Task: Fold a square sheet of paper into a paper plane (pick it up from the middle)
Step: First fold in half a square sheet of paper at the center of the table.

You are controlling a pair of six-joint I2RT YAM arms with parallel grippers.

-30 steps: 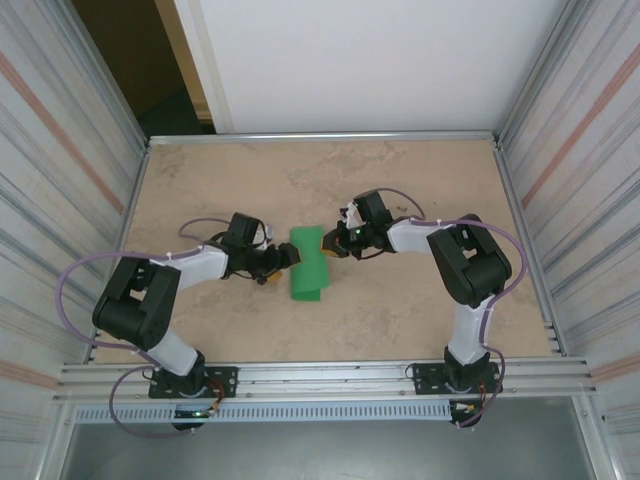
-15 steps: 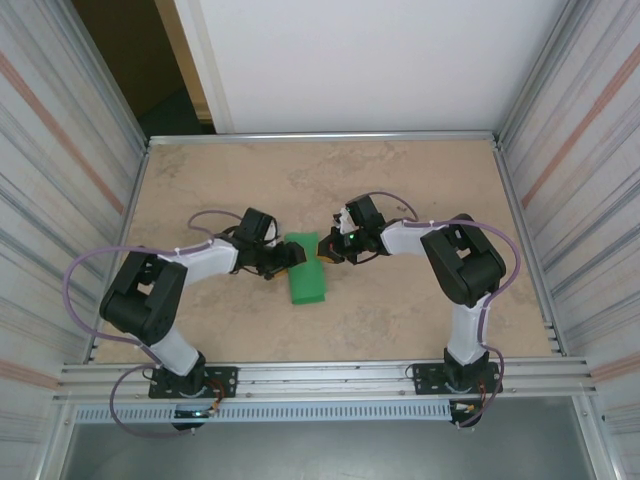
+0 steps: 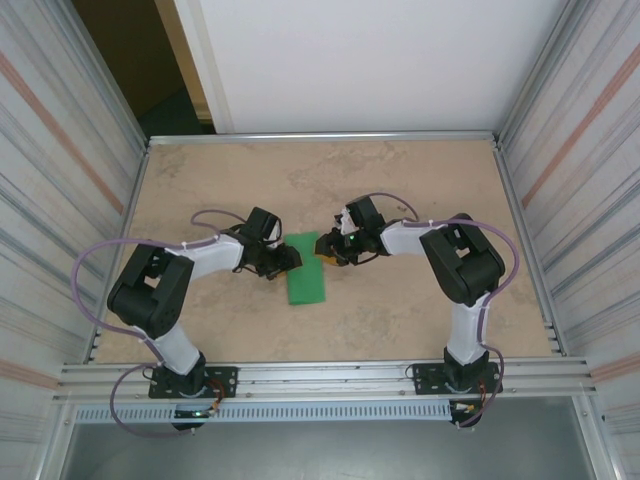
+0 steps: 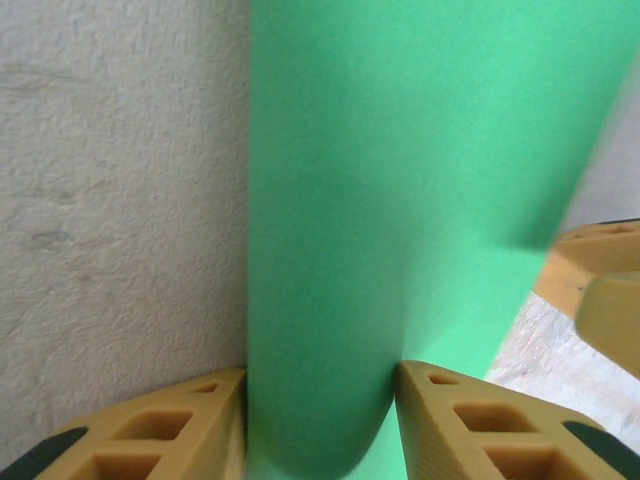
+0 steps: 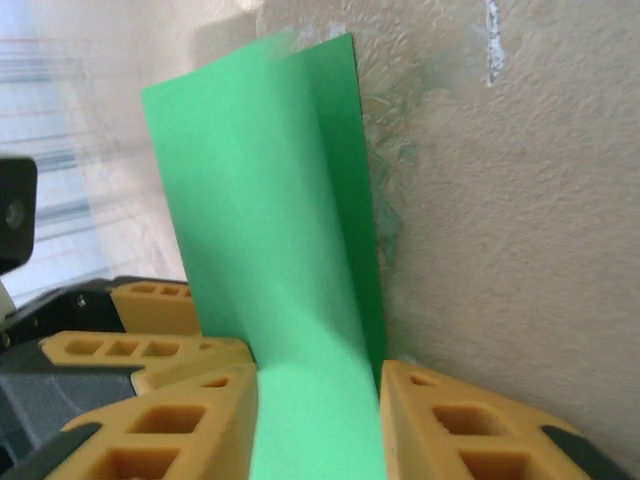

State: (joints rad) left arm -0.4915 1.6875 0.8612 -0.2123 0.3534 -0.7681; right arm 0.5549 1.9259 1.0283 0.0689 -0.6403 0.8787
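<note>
Robotics lab test cell. Tan stone-pattern tabletop [image 3: 400,310], boxed in by ribbed metal wall panels [image 3: 60,180] at 9 and 3 o'clock and by a plain white back panel [image 3: 370,60] at 12. Slotted aluminium rail [image 3: 320,375] along 6 o'clock, with left arm [image 3: 150,300] and right arm [image 3: 465,265] bolted side by side, trailing purple cables [image 3: 78,280]. Dark doorway [image 3: 130,50] at 11 o'clock.

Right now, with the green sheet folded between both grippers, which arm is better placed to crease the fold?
Left, probably. The left gripper straddles the rounded, uncreased fold of the green sheet, paper touching both fingers, so closing should flatten it. The right gripper sits partway along the sheet's right edge.
</note>
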